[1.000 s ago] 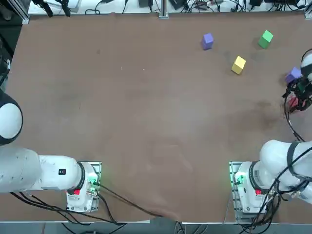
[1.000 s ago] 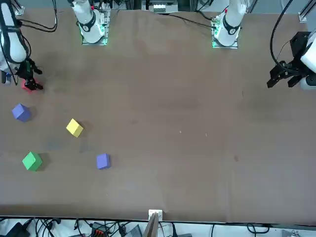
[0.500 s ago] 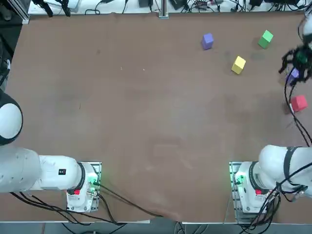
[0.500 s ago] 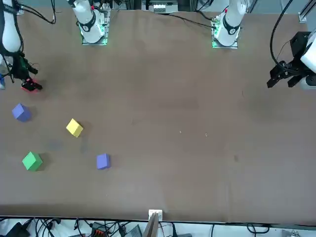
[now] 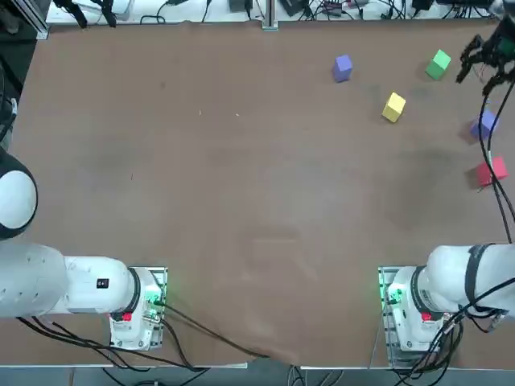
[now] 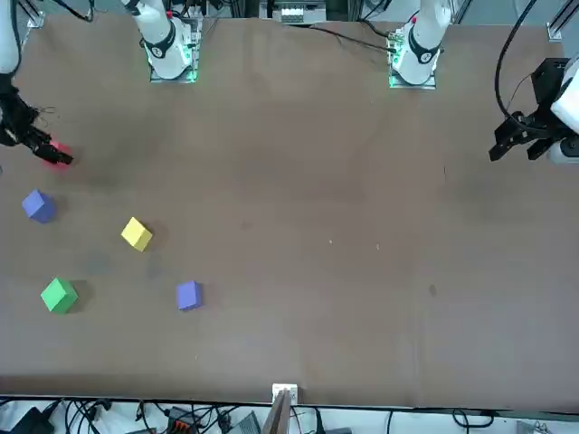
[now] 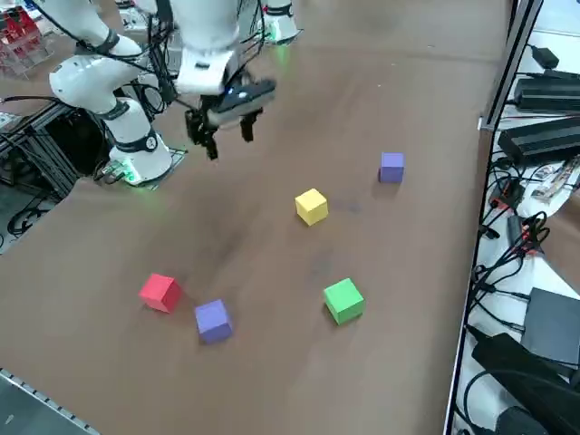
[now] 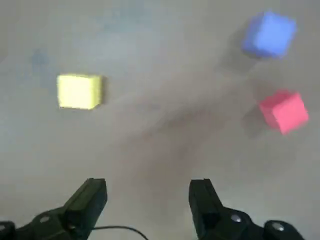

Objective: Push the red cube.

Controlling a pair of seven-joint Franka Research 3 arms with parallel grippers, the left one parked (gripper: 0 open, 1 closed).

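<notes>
The right gripper (image 7: 225, 122) is hanging in the air well above the brown table (image 5: 241, 185), its two fingers (image 8: 90, 197) spread wide apart and holding nothing. In the overhead view it (image 5: 484, 59) is sitting near the table's far right corner, beside the green cube (image 5: 439, 64).

The red cube (image 5: 492, 170) is lying flat on the table close to its right edge, clear of the gripper. A purple cube (image 5: 484, 123) is resting just beyond it, near but not touching. In the side view, the red cube (image 7: 160, 292) and this purple cube (image 7: 213, 320) are sitting side by side.

The yellow cube (image 5: 393, 107) is lying further in, and a second purple cube (image 5: 343, 67) is resting beyond that.
</notes>
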